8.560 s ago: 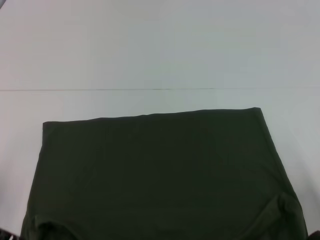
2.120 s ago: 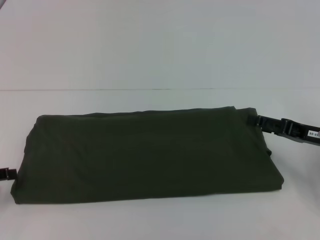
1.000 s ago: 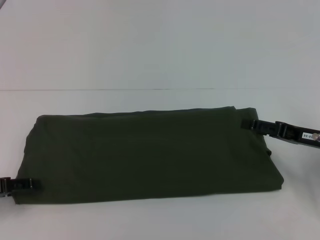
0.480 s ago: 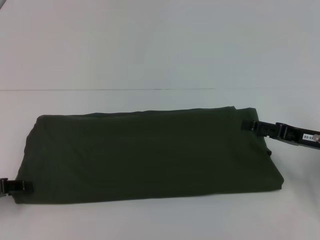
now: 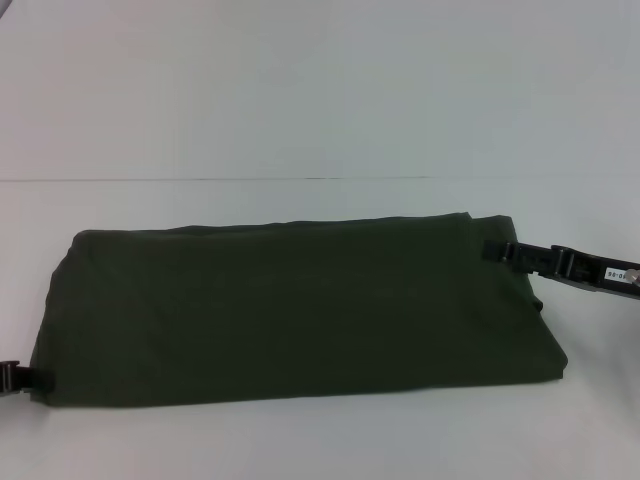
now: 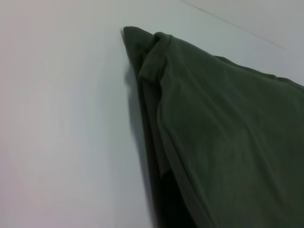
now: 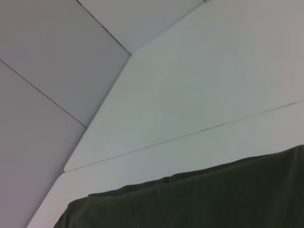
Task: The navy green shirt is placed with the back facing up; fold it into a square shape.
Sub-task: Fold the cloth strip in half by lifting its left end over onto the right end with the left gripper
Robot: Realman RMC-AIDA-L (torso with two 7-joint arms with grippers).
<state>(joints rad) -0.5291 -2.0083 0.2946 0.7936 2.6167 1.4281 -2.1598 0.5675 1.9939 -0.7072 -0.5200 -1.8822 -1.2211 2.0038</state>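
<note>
Olive-green fabric: the navy green shirt [image 5: 300, 310] lies folded across my white worktop [image 5: 320, 110]. My right end effector [image 5: 492, 250] hovers open above its far right corner, my left end effector [image 5: 22, 378] touches its near left corner; grip there, can't tell.

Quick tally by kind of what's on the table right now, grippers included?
Shirts: 1, the navy green shirt, folded into a wide band.
Grippers: 2, the left gripper at its near left corner, the right gripper at its far right corner.
Total: 3.
</note>
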